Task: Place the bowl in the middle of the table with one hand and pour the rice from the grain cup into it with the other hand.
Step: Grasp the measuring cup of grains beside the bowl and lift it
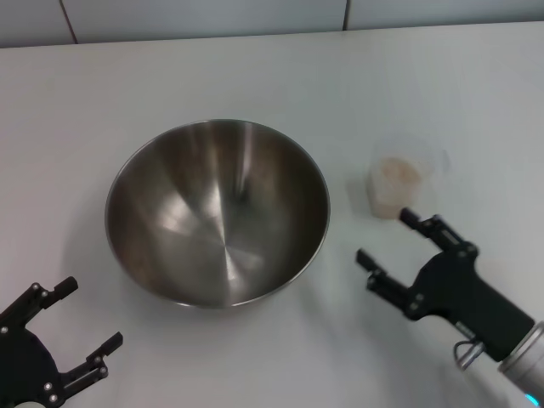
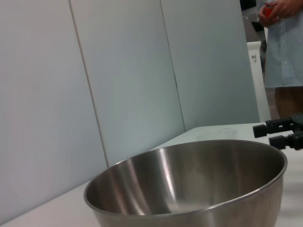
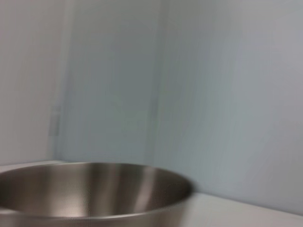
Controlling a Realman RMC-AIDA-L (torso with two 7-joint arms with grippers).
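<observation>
A large steel bowl point(image 1: 218, 211) stands upright on the white table point(image 1: 272, 76), slightly left of centre; its inside is bare. The bowl point(image 2: 189, 189) fills the lower left wrist view, and the bowl point(image 3: 90, 194) also shows in the right wrist view. To its right stands the clear grain cup point(image 1: 398, 180) with pale rice point(image 1: 398, 177) in it. My right gripper point(image 1: 388, 240) is open, just in front of the cup and apart from it. My left gripper point(image 1: 85, 316) is open at the front left, away from the bowl, holding nothing. The right gripper's fingers point(image 2: 279, 133) appear in the left wrist view beyond the bowl.
Grey wall panels point(image 1: 204, 17) run behind the table's far edge. A person point(image 2: 284, 52) stands beyond the table's right end in the left wrist view.
</observation>
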